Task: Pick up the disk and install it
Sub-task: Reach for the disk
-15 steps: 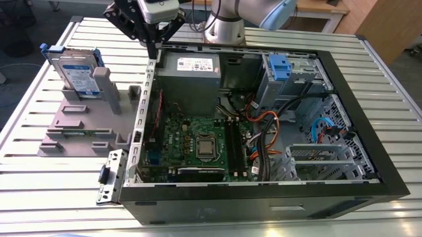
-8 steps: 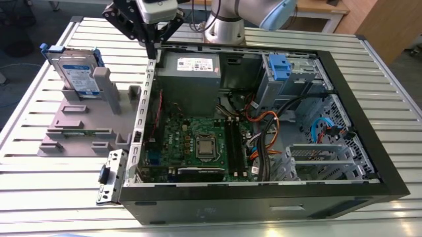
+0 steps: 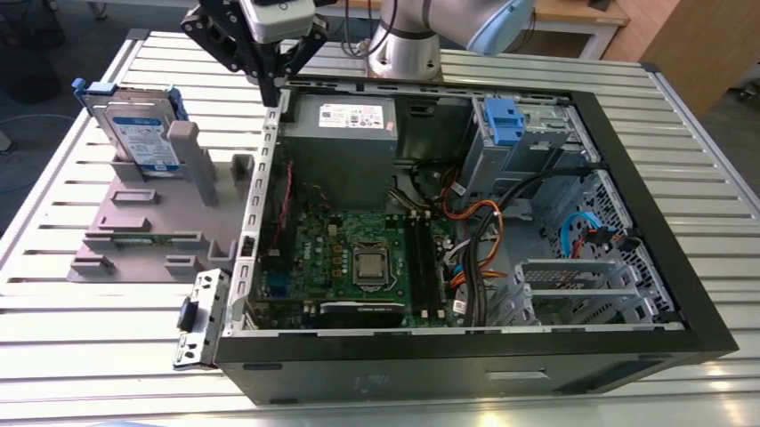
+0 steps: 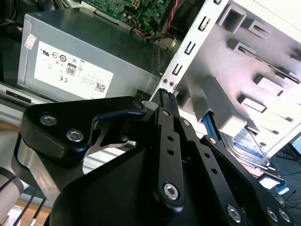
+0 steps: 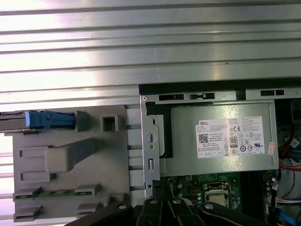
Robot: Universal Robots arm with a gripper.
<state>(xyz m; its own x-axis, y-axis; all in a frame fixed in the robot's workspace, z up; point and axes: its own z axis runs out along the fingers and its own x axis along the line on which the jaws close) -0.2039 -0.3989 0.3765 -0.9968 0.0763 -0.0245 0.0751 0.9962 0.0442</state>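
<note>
The disk, silver with a white-and-blue label and a blue bracket, stands upright in the grey stand on the exterior view's left. The first wrist view shows it edge-on, and in the second wrist view part of its label peeks out behind a stand post. My gripper hangs over the back left corner of the open computer case, to the right of the disk and apart from it. Its black fingers meet at the tip, shut on nothing.
The grey power-supply box sits in the case right beside the gripper. Also inside are the green motherboard, cable bundles, and a blue-fronted drive cage at the back right. The slatted metal table surrounds the case.
</note>
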